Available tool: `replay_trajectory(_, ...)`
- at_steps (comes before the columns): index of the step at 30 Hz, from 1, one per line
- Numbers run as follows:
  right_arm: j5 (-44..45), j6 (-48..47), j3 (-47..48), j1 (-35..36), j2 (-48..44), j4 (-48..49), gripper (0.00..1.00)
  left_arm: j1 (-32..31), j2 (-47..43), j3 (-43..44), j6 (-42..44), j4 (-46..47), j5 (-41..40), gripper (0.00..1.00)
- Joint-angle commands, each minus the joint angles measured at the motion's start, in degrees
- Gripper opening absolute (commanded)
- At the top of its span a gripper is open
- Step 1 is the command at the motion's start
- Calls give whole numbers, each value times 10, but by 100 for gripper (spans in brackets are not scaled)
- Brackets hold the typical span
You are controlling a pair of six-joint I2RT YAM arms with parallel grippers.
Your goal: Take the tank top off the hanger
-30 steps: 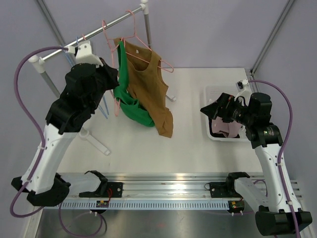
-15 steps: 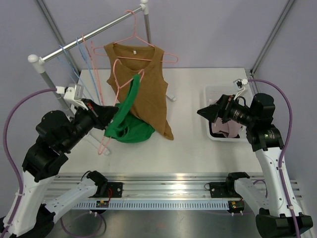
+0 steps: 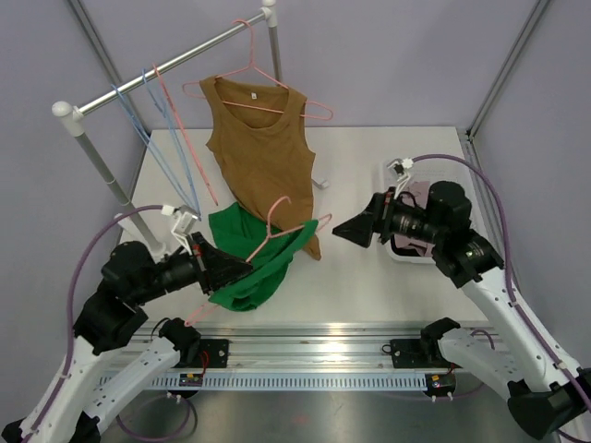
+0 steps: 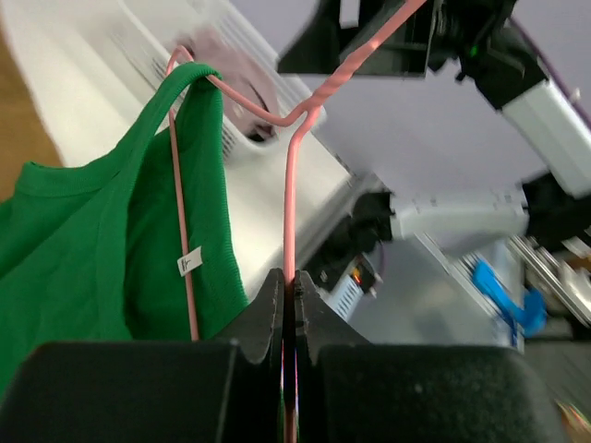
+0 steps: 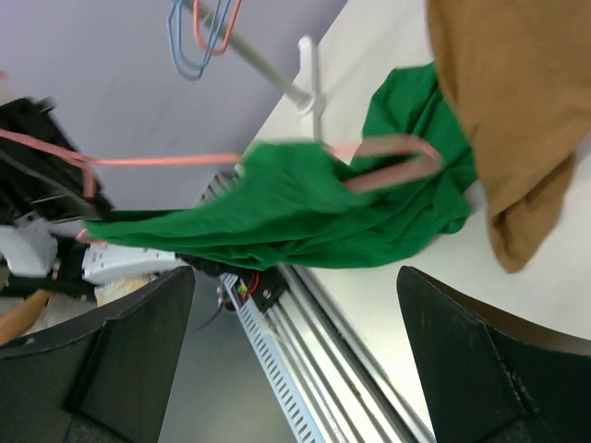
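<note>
A green tank top [image 3: 251, 266] hangs on a pink hanger [image 3: 294, 231], held low over the table's near left. My left gripper [image 3: 236, 268] is shut on the hanger's wire; in the left wrist view the wire [image 4: 290, 212] runs up from between the closed jaws of the gripper [image 4: 290, 288], with the green tank top [image 4: 102, 240] to the left. My right gripper [image 3: 343, 231] is open and empty, just right of the hanger. In the right wrist view the green top [image 5: 305, 198] and hanger [image 5: 392, 157] lie ahead of its spread fingers [image 5: 476, 351].
A brown tank top [image 3: 263, 138] hangs on a pink hanger from the rail [image 3: 162, 66] at the back. Empty blue and pink hangers [image 3: 157, 138] hang left of it. A white bin [image 3: 399, 247] with pink cloth stands on the right.
My left gripper has carried the hanger with the green top off the rail and down toward the near side. My right gripper has moved left toward it.
</note>
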Motion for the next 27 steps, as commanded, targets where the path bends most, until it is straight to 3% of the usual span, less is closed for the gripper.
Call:
replay_trajectory(1, 103, 9, -12, 103, 8, 67, 98, -2, 1, -72, -56, 146, 148, 0)
replay_trajectory(7, 190, 10, -46, 182, 8, 141, 96, -2, 17, -136, -102, 210, 156, 0)
replay_trajectory(21, 230, -43, -71, 186, 34, 96, 94, -2, 49, -156, -119, 196, 40, 0)
replay_trajectory(27, 221, -32, -97, 189, 77, 141, 85, -2, 36, -159, -144, 213, 26, 0)
